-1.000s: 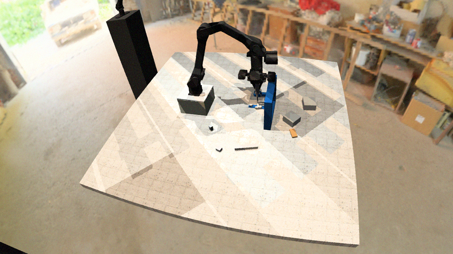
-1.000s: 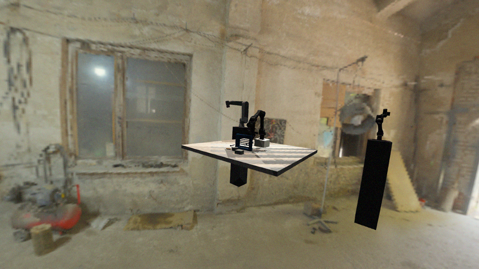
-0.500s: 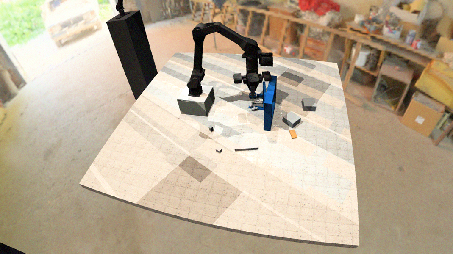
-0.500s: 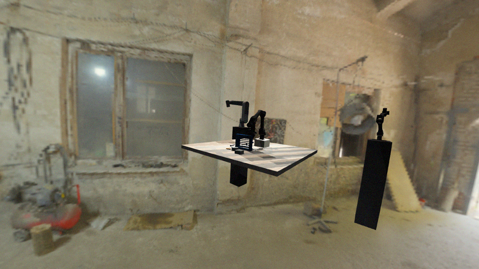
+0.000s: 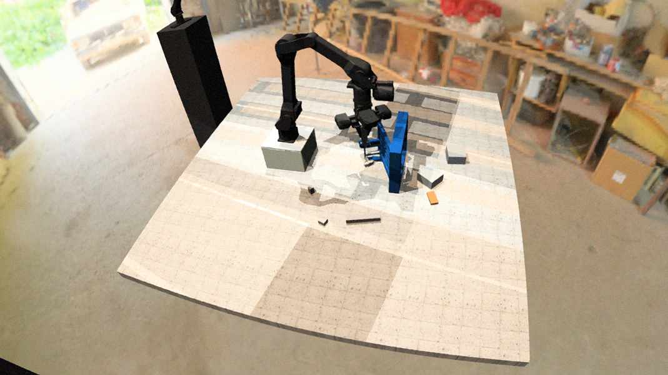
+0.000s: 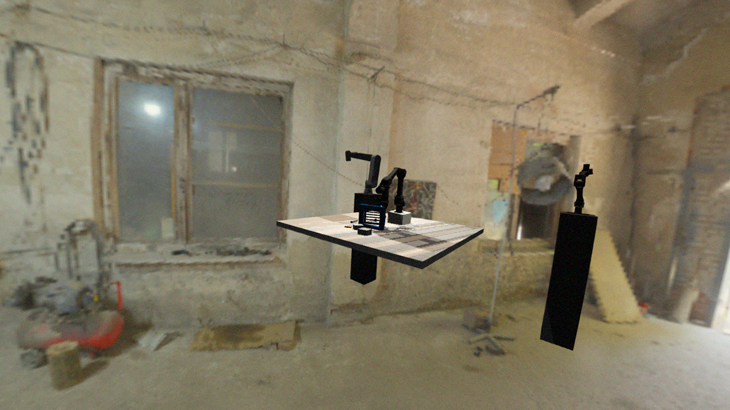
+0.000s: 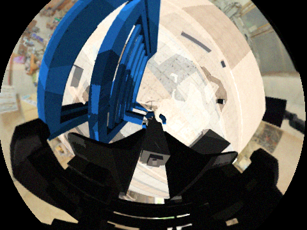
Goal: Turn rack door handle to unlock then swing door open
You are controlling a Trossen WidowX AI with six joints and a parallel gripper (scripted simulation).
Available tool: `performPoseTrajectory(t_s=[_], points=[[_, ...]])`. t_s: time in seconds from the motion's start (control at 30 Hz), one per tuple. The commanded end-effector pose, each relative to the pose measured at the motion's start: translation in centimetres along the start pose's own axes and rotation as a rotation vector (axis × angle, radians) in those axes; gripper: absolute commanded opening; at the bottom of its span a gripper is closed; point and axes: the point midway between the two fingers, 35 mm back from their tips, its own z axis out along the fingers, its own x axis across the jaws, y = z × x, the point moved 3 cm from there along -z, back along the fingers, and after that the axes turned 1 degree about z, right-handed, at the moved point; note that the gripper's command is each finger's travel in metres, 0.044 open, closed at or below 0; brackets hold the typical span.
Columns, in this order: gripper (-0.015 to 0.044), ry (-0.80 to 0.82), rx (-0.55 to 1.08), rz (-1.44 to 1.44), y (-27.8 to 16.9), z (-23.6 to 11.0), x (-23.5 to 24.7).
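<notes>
The blue rack frame (image 5: 397, 154) (image 6: 372, 216) (image 7: 48, 83) stands upright in the middle of the table (image 5: 326, 275). Its slatted blue door (image 5: 381, 145) (image 7: 110, 80) stands swung a little way out of the frame, toward the arm. My gripper (image 5: 367, 148) (image 7: 153, 132) reaches down at the door's free edge and is shut on the door's small handle (image 5: 368, 160) (image 7: 162, 117). My dark fingers hide most of the handle in the wrist view. I cannot tell the handle's turn.
Two grey blocks (image 5: 455, 155) (image 5: 430, 177) and an orange block (image 5: 432, 197) lie to the right of the frame. A black bar (image 5: 362, 220) and two small black cubes (image 5: 311, 190) (image 5: 322, 221) lie in front. The arm's base box (image 5: 287, 151) stands to the left.
</notes>
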Motion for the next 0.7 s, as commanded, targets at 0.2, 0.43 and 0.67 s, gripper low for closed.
performPoseTrajectory(t_s=[0.2, 0.43, 0.67], points=[[0.0009, 0.006, -0.004, -0.163, 0.6, 0.0, -2.1], [0.0009, 0.004, -0.005, -0.26, 1.2, 0.0, -3.5], [0.0009, 0.003, -0.005, -0.353, 1.9, 0.0, -4.8]])
